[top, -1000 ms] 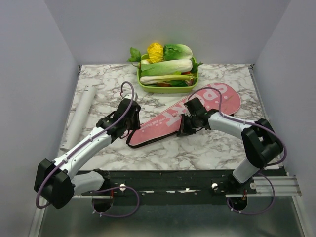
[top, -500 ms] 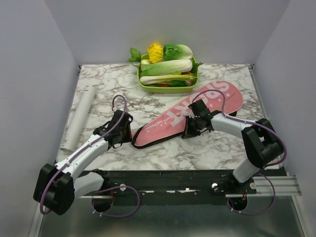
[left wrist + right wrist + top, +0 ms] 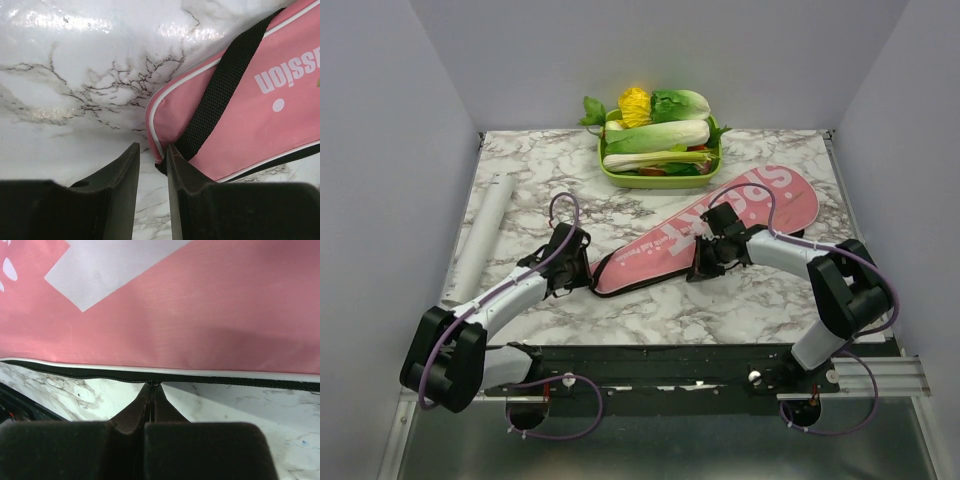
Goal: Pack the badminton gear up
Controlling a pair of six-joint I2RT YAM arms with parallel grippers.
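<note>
- The bag (image 3: 720,225) lies flat and slantwise across the table (image 3: 740,300), fat end far right, thin end near left.
- No rackets anywhere in sight. They may be inside the bag, but nothing here proves it.
- The tube (image 3: 483,235) lies out on the far left of the table, well apart from the bag and not packed.
- So by my reading we're somewhere in the middle: work is on the bag's zip, and the tube is left to deal with.
- The left gripper (image 3: 152,150) is down at the bag's thin end, its fingers a narrow gap apart. Marble shows between them, and so does the bag's corner, just beside one tip.
- The right gripper (image 3: 152,386) is at the bag's near edge, fingers pressed tight together right on the zip (image 3: 240,382). Whether they pinch the puller I cannot tell.
- The overhead view alone gives the tube, the tray (image 3: 610,178) of vegetables at the back, and the whole layout.
- The left wrist view alone shows that gap between the fingers.
- The right wrist view alone shows the zip line running along the white piping.
</note>
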